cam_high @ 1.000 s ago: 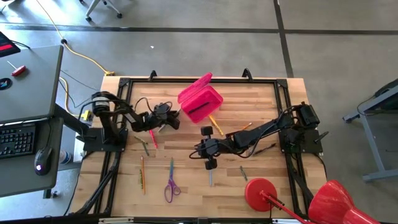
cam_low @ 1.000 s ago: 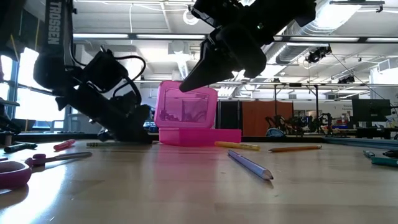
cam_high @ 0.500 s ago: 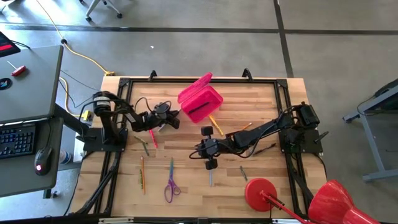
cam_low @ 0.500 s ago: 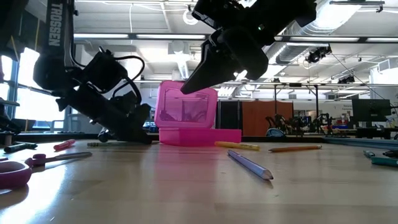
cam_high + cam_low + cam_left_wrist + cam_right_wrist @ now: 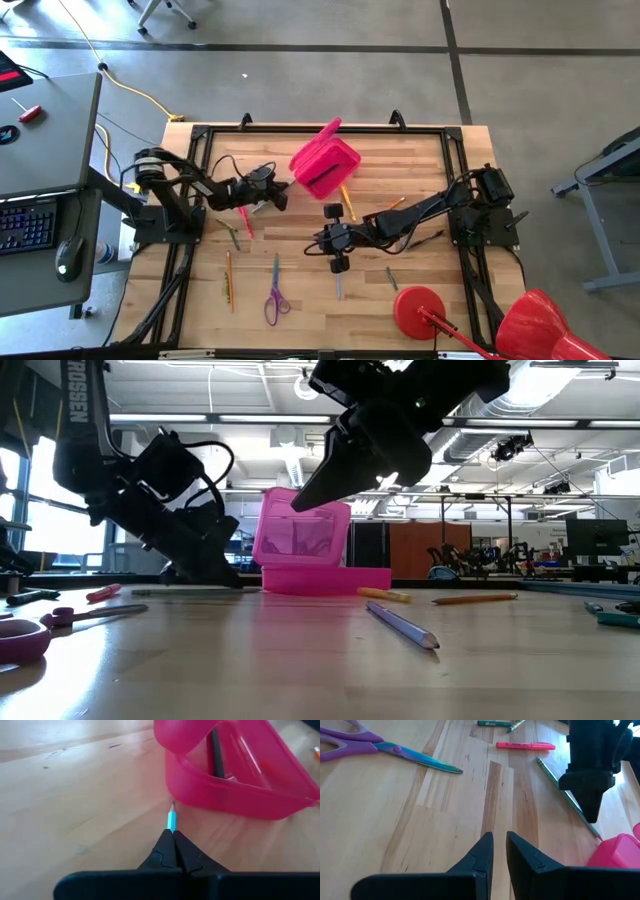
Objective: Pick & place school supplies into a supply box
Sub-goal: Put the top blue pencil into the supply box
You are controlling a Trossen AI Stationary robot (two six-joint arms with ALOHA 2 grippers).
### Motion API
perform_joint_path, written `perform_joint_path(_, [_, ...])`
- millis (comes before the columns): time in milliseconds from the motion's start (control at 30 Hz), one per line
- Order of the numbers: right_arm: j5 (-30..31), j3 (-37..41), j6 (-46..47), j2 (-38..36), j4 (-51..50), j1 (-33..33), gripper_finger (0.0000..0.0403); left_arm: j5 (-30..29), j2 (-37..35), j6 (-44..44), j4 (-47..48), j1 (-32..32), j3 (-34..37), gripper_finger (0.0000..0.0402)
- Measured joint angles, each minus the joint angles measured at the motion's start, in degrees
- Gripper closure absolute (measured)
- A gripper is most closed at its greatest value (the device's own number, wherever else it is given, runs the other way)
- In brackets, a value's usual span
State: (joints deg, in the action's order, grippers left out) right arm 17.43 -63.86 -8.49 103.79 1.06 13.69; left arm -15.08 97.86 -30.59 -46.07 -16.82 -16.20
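A wooden worktop carries scattered school supplies and, near its far edge at the middle, the open pink supply box, which holds a dark pen. The left gripper sits low just beside the box, shut but empty just above a light blue pencil whose tip nearly touches the box wall. The pick is not done yet; next the pencil needs grasping. The right gripper hovers mid-worktop, slightly parted, empty. Purple scissors lie near the front edge.

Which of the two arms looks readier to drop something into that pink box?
The left. Its gripper is empty but right above a light blue pencil, tip nearly at the pink box. The right gripper hangs empty over bare table, farther from the box.
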Motion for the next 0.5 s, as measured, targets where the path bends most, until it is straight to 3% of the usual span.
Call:
perform_joint_path(133, [-0.05,0.00,0.98,0.00,-0.02,0.38,0.0371,1.65,-0.27,-0.20,3.22,-0.02,-0.09,0.0391])
perform_joint_path(233, [-0.04,0.00,0.87,0.00,-0.02,0.58,0.0371,1.92,-0.25,-0.37,3.11,0.78,-0.07,0.0363])
perform_joint_path(367, [-0.04,0.00,0.85,0.00,-0.02,0.60,0.0371,-1.12,-0.07,-0.01,3.66,3.12,-0.10,0.0313])
perform_joint_path(500, [-0.04,0.00,0.76,0.00,-0.01,0.60,0.0371,-5.90,3.40,-0.18,2.07,6.04,-0.29,0.0289])
